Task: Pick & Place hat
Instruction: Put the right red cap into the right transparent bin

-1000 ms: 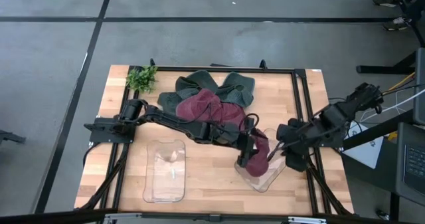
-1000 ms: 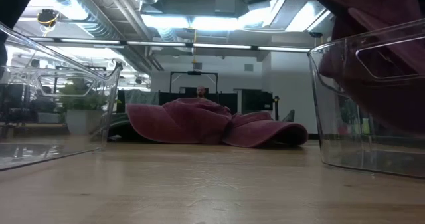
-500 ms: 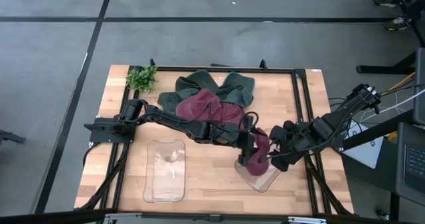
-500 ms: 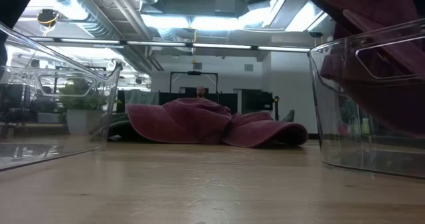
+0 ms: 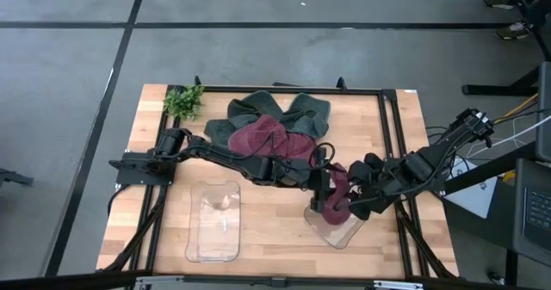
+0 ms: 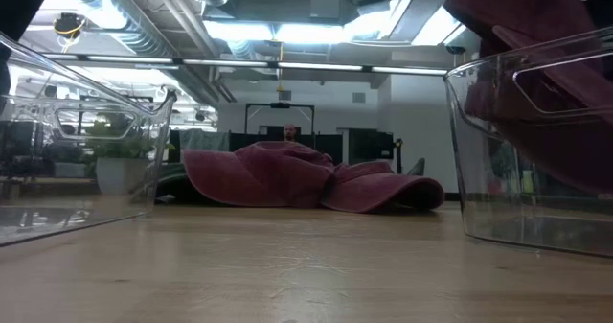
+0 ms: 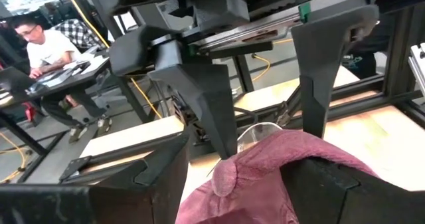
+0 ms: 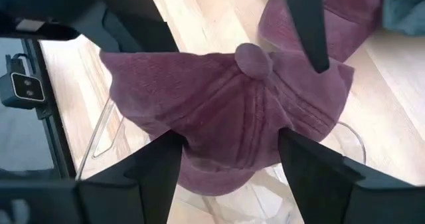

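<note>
Soft maroon corduroy hat point(image 5: 334, 197) hangs over the clear plastic bin point(image 5: 337, 230), lower right of the wooden counter point(image 5: 275, 230). Overhead both end effectors, left point(image 5: 321, 187) and right point(image 5: 357, 195), crowd it; both wrist views reveal its ribbed crown between spread fingers.

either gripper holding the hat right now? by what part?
Yes, though by what part cannot be told for sure. Both grippers, left and right, stand part open astride the maroon hat over the clear bin.

Clear bin point(image 6: 536, 150) cut off (right edge), low view.
</note>
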{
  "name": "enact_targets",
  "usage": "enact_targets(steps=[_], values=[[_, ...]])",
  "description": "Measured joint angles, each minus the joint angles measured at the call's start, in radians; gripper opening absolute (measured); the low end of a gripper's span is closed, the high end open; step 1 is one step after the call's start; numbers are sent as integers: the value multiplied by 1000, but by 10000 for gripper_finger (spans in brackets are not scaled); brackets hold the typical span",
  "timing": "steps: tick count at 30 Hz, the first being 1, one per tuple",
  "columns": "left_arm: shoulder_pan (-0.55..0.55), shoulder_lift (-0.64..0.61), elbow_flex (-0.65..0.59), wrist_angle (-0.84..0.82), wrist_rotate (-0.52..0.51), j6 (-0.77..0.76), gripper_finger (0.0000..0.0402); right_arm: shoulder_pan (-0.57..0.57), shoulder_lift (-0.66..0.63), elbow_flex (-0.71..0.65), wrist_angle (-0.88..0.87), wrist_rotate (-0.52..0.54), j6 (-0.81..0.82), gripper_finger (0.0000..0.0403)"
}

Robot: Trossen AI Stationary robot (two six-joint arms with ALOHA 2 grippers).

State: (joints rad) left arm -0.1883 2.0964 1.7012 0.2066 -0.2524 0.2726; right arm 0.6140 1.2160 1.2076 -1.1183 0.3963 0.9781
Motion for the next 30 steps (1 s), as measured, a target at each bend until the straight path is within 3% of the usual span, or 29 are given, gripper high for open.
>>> enact_targets(steps=[5,16,24,30], values=[[0,0,0,0,1,1,222,0,0,0,0,-43,-19,191],[1,0,0,6,3,2,222,0,0,0,-1,-93,-68,15],[-1,0,0,6,-2,64,222,0,0,0,-75,-242,-47,25],[-11,-2,0,4,-47,93,222,0,0,0,-72,-218,-69,11]])
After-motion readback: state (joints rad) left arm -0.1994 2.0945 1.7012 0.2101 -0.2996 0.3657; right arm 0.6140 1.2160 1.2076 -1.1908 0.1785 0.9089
